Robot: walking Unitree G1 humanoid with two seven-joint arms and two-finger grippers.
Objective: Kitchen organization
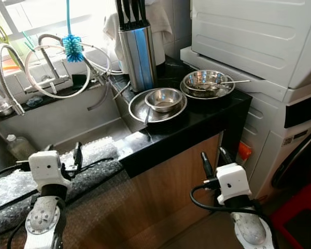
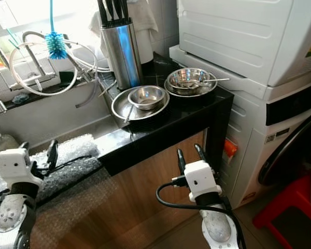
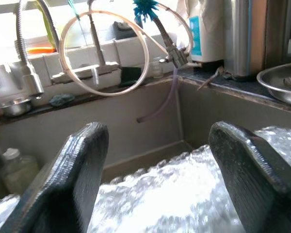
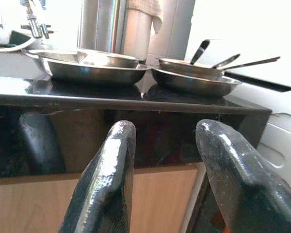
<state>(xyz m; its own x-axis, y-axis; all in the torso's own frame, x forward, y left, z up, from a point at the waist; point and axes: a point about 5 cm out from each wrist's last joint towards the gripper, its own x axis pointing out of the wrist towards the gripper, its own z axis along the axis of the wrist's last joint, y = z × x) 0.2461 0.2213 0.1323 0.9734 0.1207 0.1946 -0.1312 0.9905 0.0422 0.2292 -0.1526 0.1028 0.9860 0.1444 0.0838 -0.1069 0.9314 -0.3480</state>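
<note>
Two steel plates point(image 1: 140, 110) point(image 1: 194, 91) on the black bench point(image 1: 197, 122), each carrying one bowl point(image 1: 164, 98) point(image 1: 203, 80), up ahead of the right pincer point(image 1: 215, 158). Right pincer: low before the bench edge, fingers parted, empty. Left pincer point(image 1: 76, 154): over bubble wrap point(image 1: 90, 155), wide open, empty.

Head eyes look down at the countertop point(image 1: 197, 122) (wrist cameras face it low).
</note>
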